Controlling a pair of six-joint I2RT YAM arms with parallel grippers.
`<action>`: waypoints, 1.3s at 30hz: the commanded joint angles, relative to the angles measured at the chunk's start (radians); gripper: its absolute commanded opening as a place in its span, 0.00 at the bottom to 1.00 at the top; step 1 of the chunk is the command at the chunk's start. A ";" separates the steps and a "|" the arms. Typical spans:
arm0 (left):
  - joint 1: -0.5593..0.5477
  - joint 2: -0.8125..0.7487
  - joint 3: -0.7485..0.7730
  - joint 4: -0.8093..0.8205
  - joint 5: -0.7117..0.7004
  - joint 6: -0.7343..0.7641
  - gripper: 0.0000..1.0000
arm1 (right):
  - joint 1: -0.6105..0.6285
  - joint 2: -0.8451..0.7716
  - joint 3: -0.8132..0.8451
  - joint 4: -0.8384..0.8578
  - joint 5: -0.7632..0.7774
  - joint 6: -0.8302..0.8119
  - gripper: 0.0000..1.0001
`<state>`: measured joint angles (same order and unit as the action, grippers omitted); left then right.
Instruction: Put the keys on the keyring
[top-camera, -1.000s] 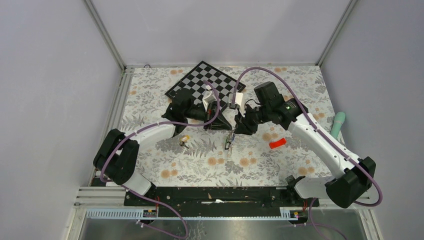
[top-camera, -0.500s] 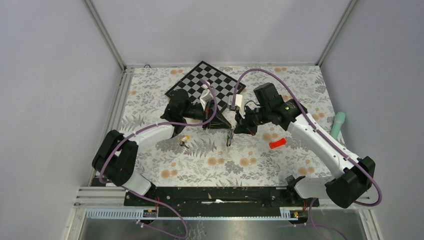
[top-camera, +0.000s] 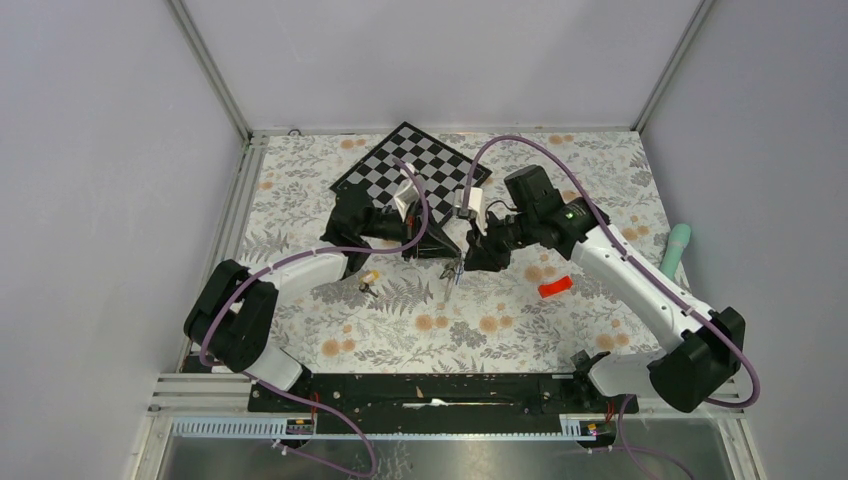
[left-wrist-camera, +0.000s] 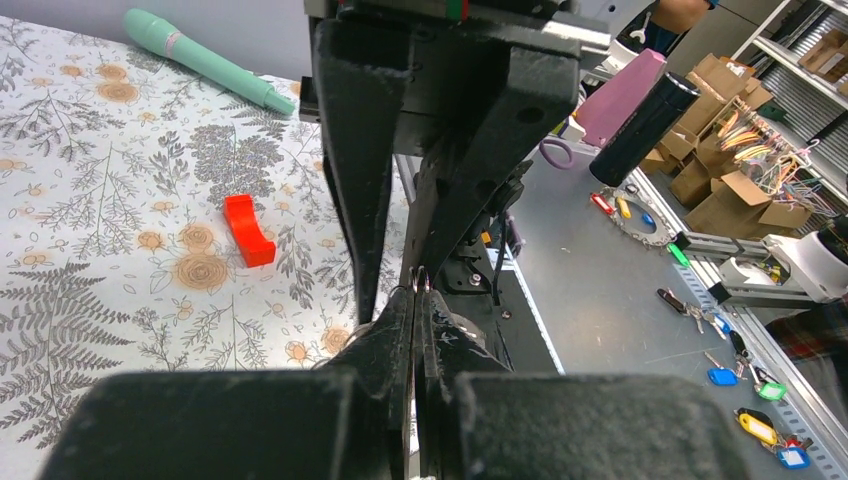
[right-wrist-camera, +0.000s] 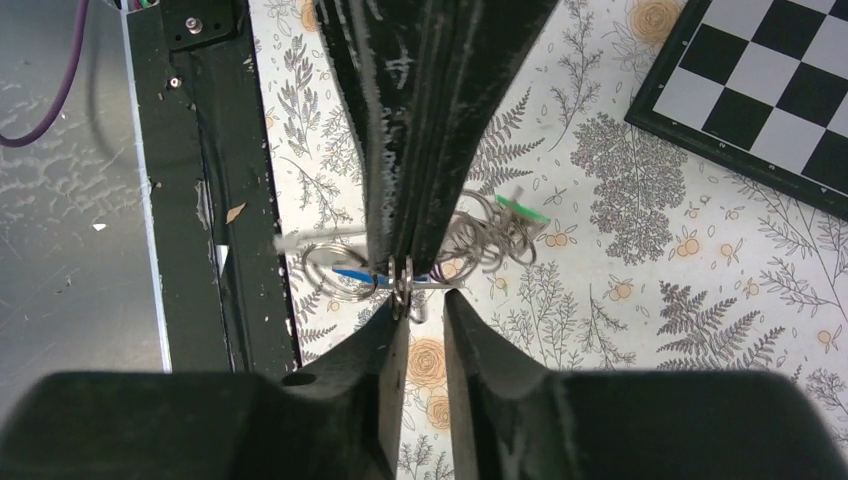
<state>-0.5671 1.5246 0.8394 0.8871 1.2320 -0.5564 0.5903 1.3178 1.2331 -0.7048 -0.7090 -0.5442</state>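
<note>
- Metal keyring (right-wrist-camera: 401, 282), green-tagged key (right-wrist-camera: 520, 208) dangling off it, held mid-air in the closed left gripper (left-wrist-camera: 417, 300).
- Right gripper (right-wrist-camera: 420, 305) faces it tip to tip, jaws slightly parted, clamping nothing.
- Ring sits edge-on, just left of that gap.

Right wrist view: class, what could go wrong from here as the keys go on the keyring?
1. The left gripper pinches the keyring only at its fingertips; a nudge could pull it free.
2. The right gripper is open just below the tangled loops and keys; it may close on the wrong loop.
</note>
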 joint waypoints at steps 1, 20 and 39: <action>0.000 -0.034 -0.007 0.124 0.020 -0.029 0.00 | 0.006 0.002 0.055 0.020 0.002 0.016 0.29; 0.000 -0.026 -0.003 0.127 0.025 -0.039 0.00 | -0.010 -0.073 0.089 -0.024 0.014 -0.051 0.37; -0.001 -0.021 -0.011 0.147 0.017 -0.063 0.00 | -0.011 -0.013 0.090 0.005 -0.058 -0.013 0.20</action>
<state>-0.5671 1.5246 0.8276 0.9455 1.2346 -0.6117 0.5835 1.2999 1.3045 -0.7231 -0.7288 -0.5697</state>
